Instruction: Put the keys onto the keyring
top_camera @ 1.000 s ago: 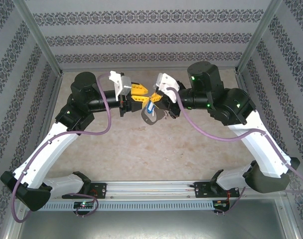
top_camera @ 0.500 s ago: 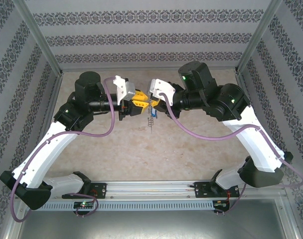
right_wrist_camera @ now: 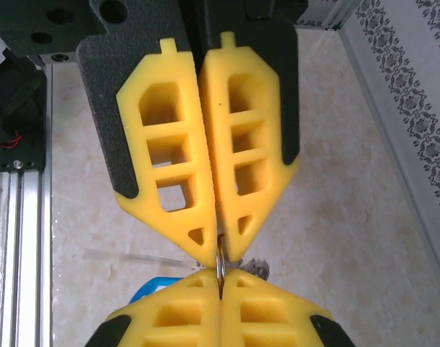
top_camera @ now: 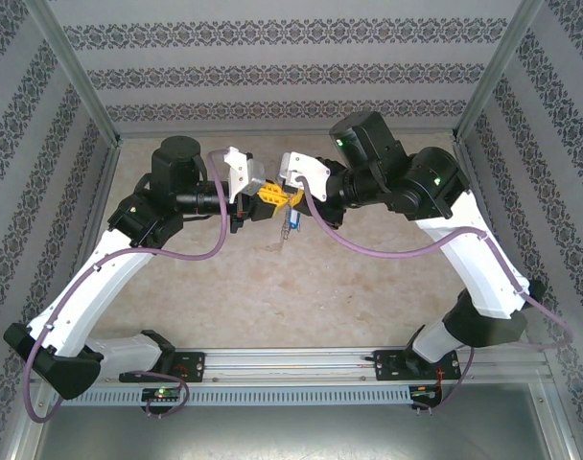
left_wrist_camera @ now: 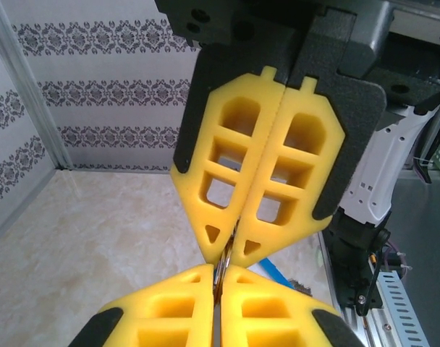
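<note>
My left gripper point(top_camera: 272, 196) and right gripper point(top_camera: 289, 198) meet tip to tip above the middle of the table, both shut. Between the two pairs of yellow tips runs a thin wire ring point(right_wrist_camera: 220, 263) of the keyring, pinched from both sides. In the left wrist view that same ring point(left_wrist_camera: 224, 254) passes from my own tips point(left_wrist_camera: 220, 273) into the right gripper's tips above. The blue-headed key point(top_camera: 290, 223) hangs just under the grippers, and its blue head point(right_wrist_camera: 150, 286) peeks out beside my right fingers. The grey loop of the keyring point(top_camera: 286, 237) dangles edge-on, mostly hidden.
Patterned walls close the table point(top_camera: 272, 287) on the back and both sides, with metal corner posts point(top_camera: 76, 91). The rail with the arm bases point(top_camera: 291, 364) runs along the near edge. Purple cables point(top_camera: 205, 244) loop beside both forearms.
The left gripper has closed onto the wire ring. Both grippers turned a little, staying almost in place. The keyring turned from flat-on to edge-on.
</note>
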Controlling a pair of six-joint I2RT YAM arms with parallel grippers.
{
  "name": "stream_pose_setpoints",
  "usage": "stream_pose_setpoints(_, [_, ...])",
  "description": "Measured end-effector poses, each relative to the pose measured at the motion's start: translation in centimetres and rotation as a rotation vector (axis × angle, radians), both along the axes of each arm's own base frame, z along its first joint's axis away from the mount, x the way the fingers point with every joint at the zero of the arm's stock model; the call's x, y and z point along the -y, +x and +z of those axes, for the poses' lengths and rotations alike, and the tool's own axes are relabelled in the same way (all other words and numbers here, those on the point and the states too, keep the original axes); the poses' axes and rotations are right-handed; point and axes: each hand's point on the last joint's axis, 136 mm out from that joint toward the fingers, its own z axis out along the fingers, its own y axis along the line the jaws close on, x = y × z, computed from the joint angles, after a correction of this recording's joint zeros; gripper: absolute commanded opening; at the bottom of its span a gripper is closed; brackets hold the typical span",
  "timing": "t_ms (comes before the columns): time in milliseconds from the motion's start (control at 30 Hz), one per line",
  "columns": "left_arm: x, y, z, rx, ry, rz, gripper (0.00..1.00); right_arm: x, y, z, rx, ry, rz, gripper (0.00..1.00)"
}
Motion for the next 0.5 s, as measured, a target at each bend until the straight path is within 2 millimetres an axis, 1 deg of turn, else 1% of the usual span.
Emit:
stream_pose_setpoints(133, [0.04,-0.06,0.25,0.0,-0.009,-0.003,0.0,0.01,0.03,0.27,-0.003,-0.009,0.001,0.01])
stream_pose_setpoints(267, [0.17,-0.12,0.47,-0.025,-0.039,-0.008,0.0,0.04,-0.03,0.3,-0.001,-0.004,0.001,0.22])
stream_pose_setpoints(367, [0.32,-0.01,0.56,-0.057,-0.069,-0.01,0.0,-0.12,-0.34,0.09,-0.011,0.016,0.011,0.31])
stream_pose_setpoints(433, [0.26,0.18,0.57,-0.08,-0.09,-0.008,0.0,-0.09,-0.51,0.03,-0.026,0.036,0.011,0.33])
stream_pose_setpoints(500, [0.2,0.26,0.68,-0.096,-0.109,-0.013,0.0,-0.04,-0.62,0.15,-0.044,0.065,0.009,0.31])
